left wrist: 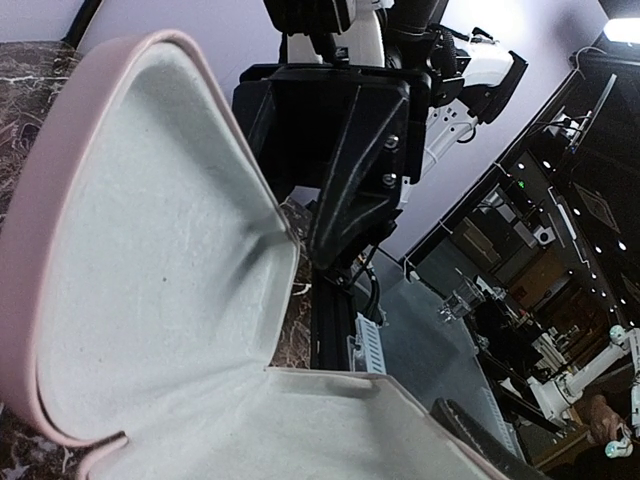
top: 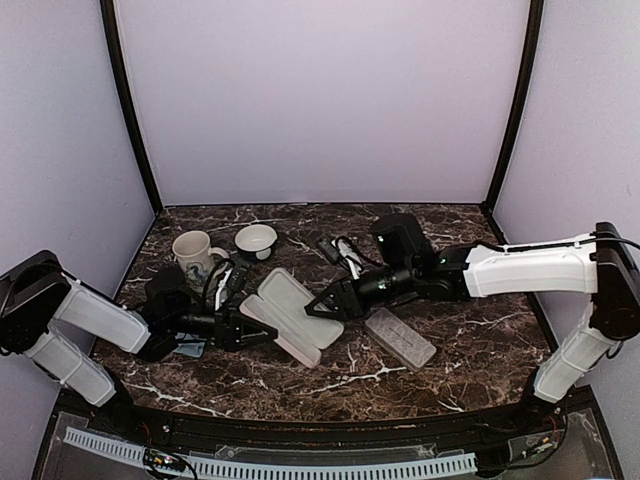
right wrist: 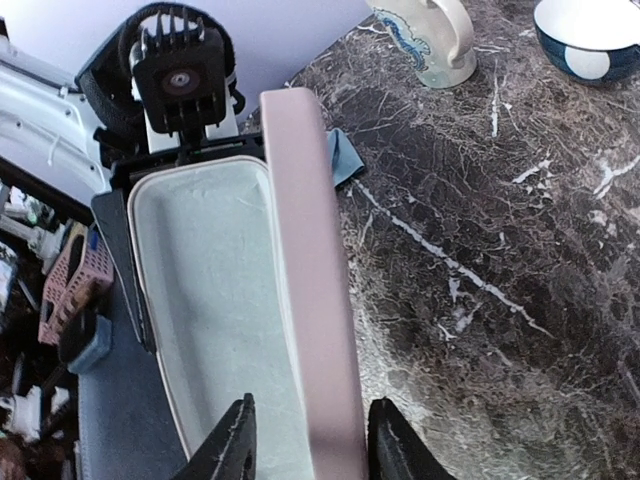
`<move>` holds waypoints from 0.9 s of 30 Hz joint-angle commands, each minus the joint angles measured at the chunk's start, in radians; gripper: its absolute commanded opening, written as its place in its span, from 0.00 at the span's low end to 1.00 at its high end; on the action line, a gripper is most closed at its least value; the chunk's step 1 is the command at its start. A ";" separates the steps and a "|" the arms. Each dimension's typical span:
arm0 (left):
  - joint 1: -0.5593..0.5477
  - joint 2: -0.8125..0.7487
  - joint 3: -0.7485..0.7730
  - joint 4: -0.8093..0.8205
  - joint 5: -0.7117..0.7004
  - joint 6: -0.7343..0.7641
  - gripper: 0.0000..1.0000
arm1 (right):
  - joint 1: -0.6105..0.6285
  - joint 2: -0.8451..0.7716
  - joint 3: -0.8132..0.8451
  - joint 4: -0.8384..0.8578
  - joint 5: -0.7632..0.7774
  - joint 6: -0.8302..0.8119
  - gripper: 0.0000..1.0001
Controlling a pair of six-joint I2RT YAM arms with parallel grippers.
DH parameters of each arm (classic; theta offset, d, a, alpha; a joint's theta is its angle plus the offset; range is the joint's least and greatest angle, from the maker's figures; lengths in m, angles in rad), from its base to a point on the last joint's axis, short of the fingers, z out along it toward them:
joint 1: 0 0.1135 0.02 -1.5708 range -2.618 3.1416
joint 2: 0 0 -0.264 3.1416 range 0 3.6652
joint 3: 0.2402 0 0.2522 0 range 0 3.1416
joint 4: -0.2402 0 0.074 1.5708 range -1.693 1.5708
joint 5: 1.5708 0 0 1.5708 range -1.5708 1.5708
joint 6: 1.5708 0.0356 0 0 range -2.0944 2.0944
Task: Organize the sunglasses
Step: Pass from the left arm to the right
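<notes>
The pink case (top: 290, 315) is held open above the marble table, its pale lining empty. My left gripper (top: 248, 335) holds its left end; in the left wrist view the case's lining (left wrist: 150, 300) fills the frame and hides the fingers. My right gripper (right wrist: 312, 445) is open, its fingers (right wrist: 235, 445) on either side of the case's pink wall (right wrist: 310, 300), apart from it. It also shows in the top view (top: 325, 303).
A closed grey case (top: 400, 338) lies right of the pink one. A mug (top: 195, 250) and a bowl (top: 255, 240) stand at the back left. A light-blue cloth (top: 190, 350) lies under the left gripper, also seen in the right wrist view (right wrist: 345, 155).
</notes>
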 commanded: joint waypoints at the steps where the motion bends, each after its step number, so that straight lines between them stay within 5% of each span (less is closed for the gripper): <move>1: -0.002 -0.005 0.029 0.037 0.008 -0.004 0.00 | 0.018 0.033 0.051 -0.062 0.065 -0.080 0.32; 6: -0.002 -0.006 0.034 0.025 0.017 -0.003 0.00 | 0.025 0.056 0.081 -0.122 0.108 -0.134 0.23; 13: -0.003 0.007 0.027 0.038 0.024 -0.005 0.16 | 0.026 0.043 0.104 -0.186 0.166 -0.196 0.09; 22: -0.003 -0.004 -0.025 0.011 -0.069 -0.001 0.70 | 0.004 -0.035 0.104 -0.293 0.266 -0.273 0.00; 27: -0.002 -0.032 -0.052 -0.047 -0.110 0.023 0.92 | -0.024 -0.085 0.093 -0.328 0.290 -0.304 0.00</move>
